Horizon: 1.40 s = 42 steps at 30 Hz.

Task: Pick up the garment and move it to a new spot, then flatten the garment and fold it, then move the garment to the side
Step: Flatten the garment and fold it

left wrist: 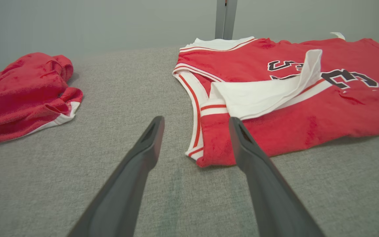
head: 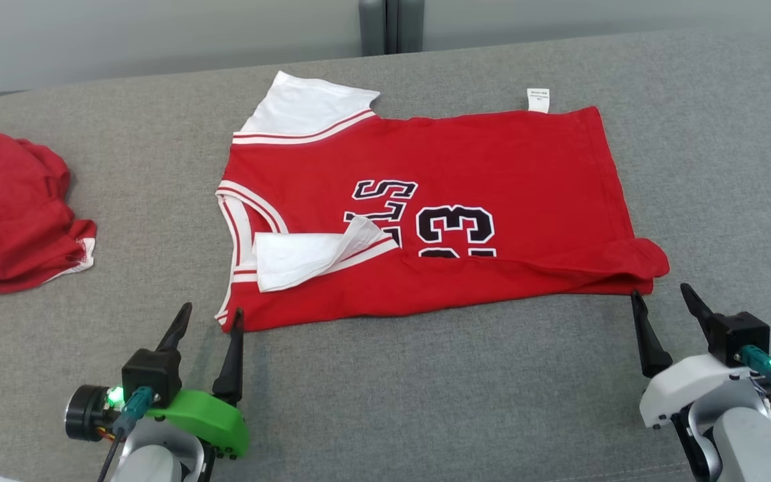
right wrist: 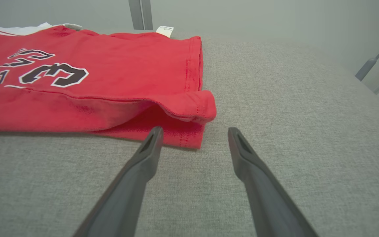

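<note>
A red jersey (head: 466, 194) with white sleeves and black "23" lettering lies folded lengthwise on the grey table, one white sleeve (head: 312, 258) turned over its front. My left gripper (head: 210, 320) stands open just short of the jersey's near left corner (left wrist: 209, 158), holding nothing. Its right finger almost touches the cloth in the left wrist view. My right gripper (head: 663, 298) is open too, at the near right corner (right wrist: 189, 135), where the hem (right wrist: 192, 105) curls up. The right wrist view shows that corner lying just ahead of my left fingertip.
A second red garment (head: 14, 211) lies crumpled at the table's left side, also seen as a heap (left wrist: 21, 92) in the left wrist view. The grey cloth table (head: 425, 388) runs bare along the front. A pale wall stands behind.
</note>
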Tool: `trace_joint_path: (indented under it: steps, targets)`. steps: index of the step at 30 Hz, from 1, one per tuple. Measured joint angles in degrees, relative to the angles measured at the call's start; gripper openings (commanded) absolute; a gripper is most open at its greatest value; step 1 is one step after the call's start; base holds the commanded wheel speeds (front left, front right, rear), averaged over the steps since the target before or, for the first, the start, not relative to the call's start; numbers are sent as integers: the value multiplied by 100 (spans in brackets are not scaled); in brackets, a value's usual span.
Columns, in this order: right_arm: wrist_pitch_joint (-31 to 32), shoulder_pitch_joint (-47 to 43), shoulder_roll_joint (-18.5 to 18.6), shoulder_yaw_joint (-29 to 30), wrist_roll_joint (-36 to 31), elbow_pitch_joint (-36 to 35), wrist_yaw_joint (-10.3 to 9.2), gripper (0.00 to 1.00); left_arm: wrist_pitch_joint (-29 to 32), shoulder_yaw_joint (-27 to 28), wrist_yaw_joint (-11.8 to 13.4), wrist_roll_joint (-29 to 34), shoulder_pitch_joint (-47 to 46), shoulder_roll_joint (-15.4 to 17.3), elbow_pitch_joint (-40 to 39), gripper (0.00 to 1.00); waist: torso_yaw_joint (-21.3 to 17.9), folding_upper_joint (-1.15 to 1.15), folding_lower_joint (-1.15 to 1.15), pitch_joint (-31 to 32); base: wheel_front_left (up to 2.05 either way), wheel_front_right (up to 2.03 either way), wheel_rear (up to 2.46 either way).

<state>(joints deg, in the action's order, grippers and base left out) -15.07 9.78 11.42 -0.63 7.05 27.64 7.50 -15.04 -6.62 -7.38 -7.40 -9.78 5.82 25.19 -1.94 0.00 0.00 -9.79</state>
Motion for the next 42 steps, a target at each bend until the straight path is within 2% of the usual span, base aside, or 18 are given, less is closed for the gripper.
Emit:
trace_joint_path:
  steps: [10, 19, 20, 21, 22, 29, 42]
  targets:
    - [1, 1100, 40, -401, 160, 1302, 0, 100, 0, -913, 0, -347, -745, 257, 1205, 100, -149, 0, 0, -354, 0, 0, 0]
    - [-16, 1665, -46, -676, 464, 2075, 0, 100, -26, -1077, -16, -799, -1271, 233, 1875, 100, -110, 0, 0, -523, 0, 0, 0]
    - [-16, 1701, -58, -694, 531, 2106, 0, 96, -38, -1105, -16, -849, -1315, 221, 1958, 91, -99, 0, 0, -526, 0, 0, 0]
    - [-16, 1734, -68, -731, 595, 2146, -2, 36, -44, -1159, -16, -932, -1358, 209, 2031, 45, -86, 0, 0, -525, 0, 0, 0]
    - [-16, 1746, -73, -779, 656, 2143, -1, 0, -51, -1179, -16, -985, -1399, 204, 2086, 0, -77, 0, 0, -518, 0, 0, 0]
    - [-10, 1524, -58, -924, 1010, 1856, 1, 0, -15, -1076, -16, -1185, -1327, 208, 1978, 0, -48, 0, 0, -341, 0, 0, 0]
    - [-7, -134, 270, -1227, 1546, 565, 7, 0, -10, -447, -16, -1066, 402, 229, 664, 0, 71, 0, 0, 359, 0, 0, 0]
